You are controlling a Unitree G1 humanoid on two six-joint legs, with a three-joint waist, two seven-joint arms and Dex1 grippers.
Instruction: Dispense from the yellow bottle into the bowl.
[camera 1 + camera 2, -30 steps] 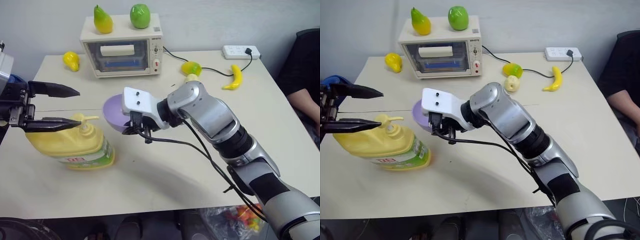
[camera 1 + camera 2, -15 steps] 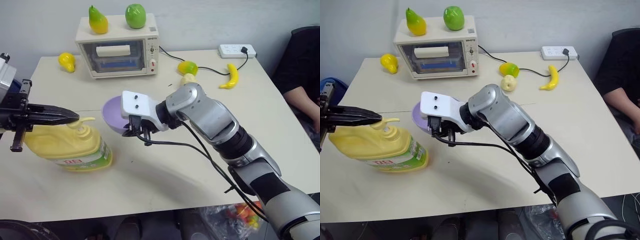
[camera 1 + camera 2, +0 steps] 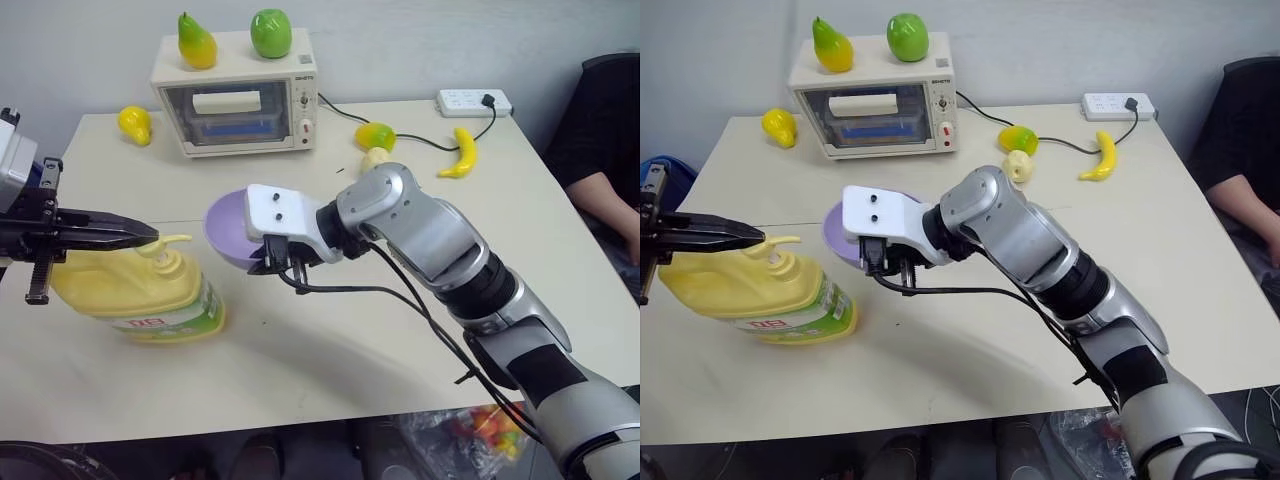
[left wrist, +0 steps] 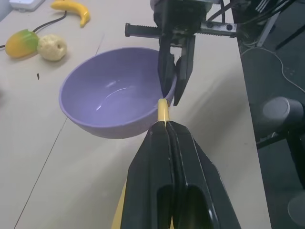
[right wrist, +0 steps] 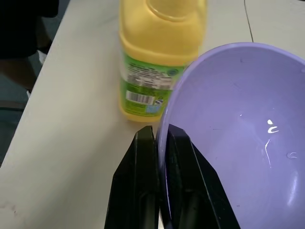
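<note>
Left gripper (image 3: 140, 236), fingers pressed together, rests over the yellow bottle (image 3: 135, 295) pump at frame left; the spout points right toward the bowl (image 3: 232, 228) (rim pinched by the right gripper (image 5: 161, 143)).

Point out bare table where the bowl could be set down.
Bare table lies along the front edge, right of the bottle, and right of the arm, below the banana. Crowded: around the oven and between bottle and bowl.
</note>
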